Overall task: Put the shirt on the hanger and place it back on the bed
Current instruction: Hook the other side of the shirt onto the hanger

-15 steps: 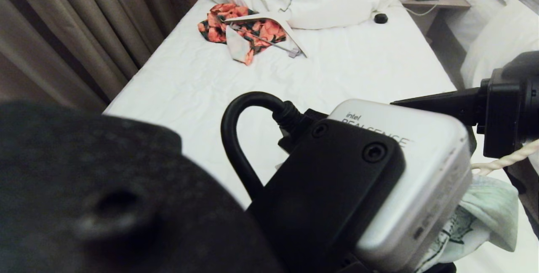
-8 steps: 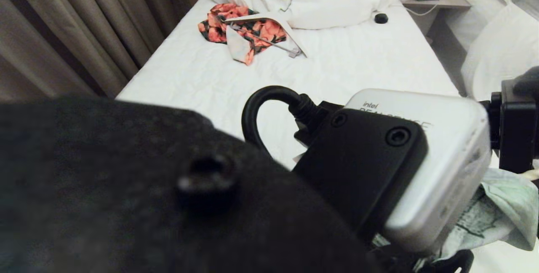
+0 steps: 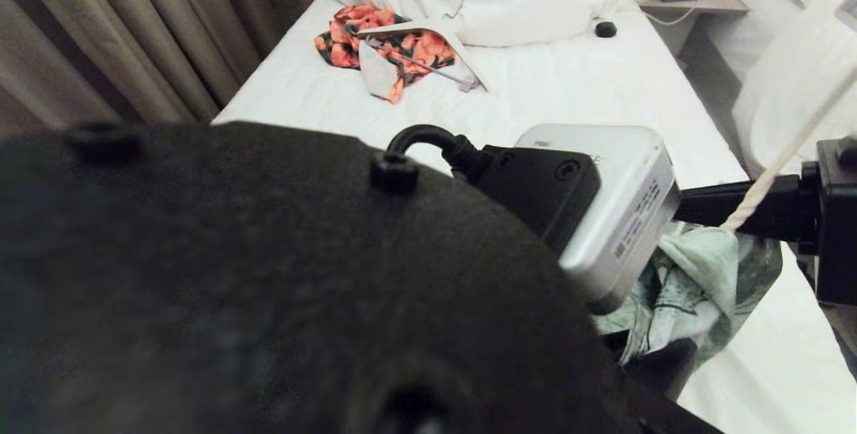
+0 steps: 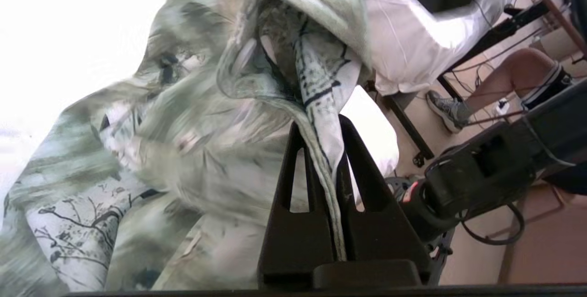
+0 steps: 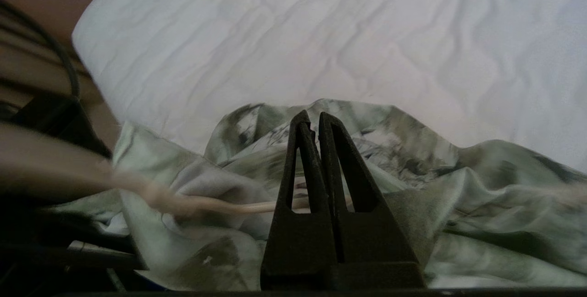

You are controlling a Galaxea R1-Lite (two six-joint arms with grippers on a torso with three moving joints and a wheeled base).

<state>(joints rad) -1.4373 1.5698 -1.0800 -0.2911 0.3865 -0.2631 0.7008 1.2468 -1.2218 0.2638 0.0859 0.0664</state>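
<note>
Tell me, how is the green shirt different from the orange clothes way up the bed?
The green shirt has a pale green-and-white print; the orange garment is bright orange-red with dark patches. The shirt is bunched up at the near end of the bed, pinched by the left gripper; the garment lies untouched by the pillows. Both are crumpled.

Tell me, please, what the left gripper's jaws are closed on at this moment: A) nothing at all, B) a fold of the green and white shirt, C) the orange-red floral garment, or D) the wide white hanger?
B: in the left wrist view the left gripper has its jaws pinched shut on a fold of the shirt, whose fabric runs down between them.
</note>
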